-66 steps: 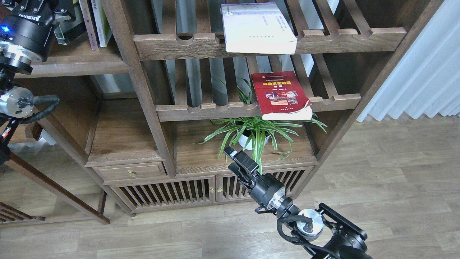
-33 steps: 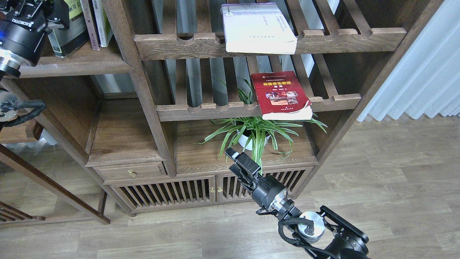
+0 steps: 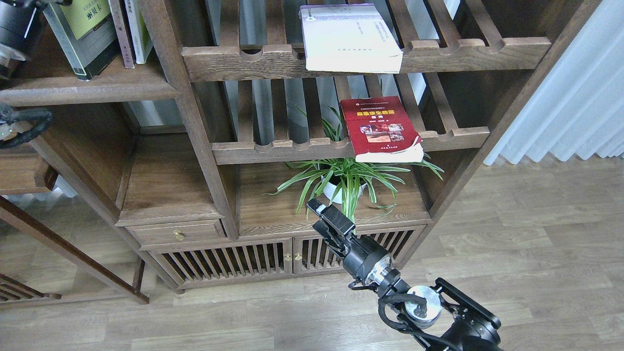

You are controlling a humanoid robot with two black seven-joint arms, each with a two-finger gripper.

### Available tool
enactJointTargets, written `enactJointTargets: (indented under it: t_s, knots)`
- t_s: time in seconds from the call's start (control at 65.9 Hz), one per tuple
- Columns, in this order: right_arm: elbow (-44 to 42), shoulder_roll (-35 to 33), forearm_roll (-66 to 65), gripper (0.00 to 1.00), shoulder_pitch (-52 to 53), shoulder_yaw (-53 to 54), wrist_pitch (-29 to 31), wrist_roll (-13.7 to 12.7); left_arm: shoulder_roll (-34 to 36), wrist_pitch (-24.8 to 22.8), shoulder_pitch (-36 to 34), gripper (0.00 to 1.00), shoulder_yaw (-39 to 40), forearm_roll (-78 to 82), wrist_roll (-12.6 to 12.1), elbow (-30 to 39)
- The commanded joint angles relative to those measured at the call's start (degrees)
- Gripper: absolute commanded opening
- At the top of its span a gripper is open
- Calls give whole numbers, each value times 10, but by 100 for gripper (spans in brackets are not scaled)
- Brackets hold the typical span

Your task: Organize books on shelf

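Several books stand on the far-left shelf point(image 3: 97, 87), so the red book point(image 3: 382, 129) on the middle rack looks next, needing the right gripper point(image 3: 324, 217), whose opening I cannot tell, to reach up.

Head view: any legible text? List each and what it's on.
Grey-black book, yellow-green cover panel: Chinese characters, not surely readable.
Dark red book: yellow Chinese title, blurred.
White book: small print, too small.
Nothing else readable.
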State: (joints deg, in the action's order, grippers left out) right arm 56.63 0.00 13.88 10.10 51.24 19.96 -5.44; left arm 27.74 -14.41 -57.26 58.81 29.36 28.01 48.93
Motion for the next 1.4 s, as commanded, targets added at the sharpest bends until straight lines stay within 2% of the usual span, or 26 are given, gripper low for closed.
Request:
enactJointTargets:
  t_s: [0.0, 0.425, 0.471, 0.622, 0.668, 0.714, 0.835, 0.865, 0.896, 1.184, 1.199, 1.382]
  knots:
    - [0, 0, 0, 99, -1, 0, 2, 0, -19, 0, -3, 47, 7, -27, 0, 0]
    - [-3, 0, 0, 99, -1, 17, 2, 3, -56, -8, -20, 48, 53, -126, 0, 8]
    - [1, 0, 1, 99, -2, 19, 3, 4, -66, -39, -14, 48, 72, -191, 0, 39]
    - [10, 0, 1, 99, -3, 42, 10, 3, -60, -105, 2, 49, 79, -298, 0, 51]
    - [13, 0, 2, 99, -4, 47, 12, 3, -57, -121, 11, 52, 79, -309, 0, 53]
    - [14, 0, 2, 99, -4, 49, 15, 3, -54, -135, 20, 59, 80, -309, 0, 55]
    - [14, 0, 2, 99, -5, 54, 20, 3, -53, -136, 30, 89, 93, -315, 0, 80]
    - [14, 0, 1, 99, -5, 54, 20, 4, -53, -136, 36, 96, 97, -315, 0, 94]
    - [14, 0, 1, 99, -5, 54, 20, 4, -53, -136, 41, 98, 100, -315, 0, 105]
    - [13, 0, 1, 99, -5, 57, 19, 5, -53, -136, 139, 100, 104, -315, 0, 264]
    - [12, 0, 1, 99, -6, 65, 19, 5, -53, -136, 163, 100, 110, -315, 0, 287]
    - [12, 0, 1, 99, -6, 66, 18, 5, -53, -136, 210, 99, 116, -315, 0, 303]
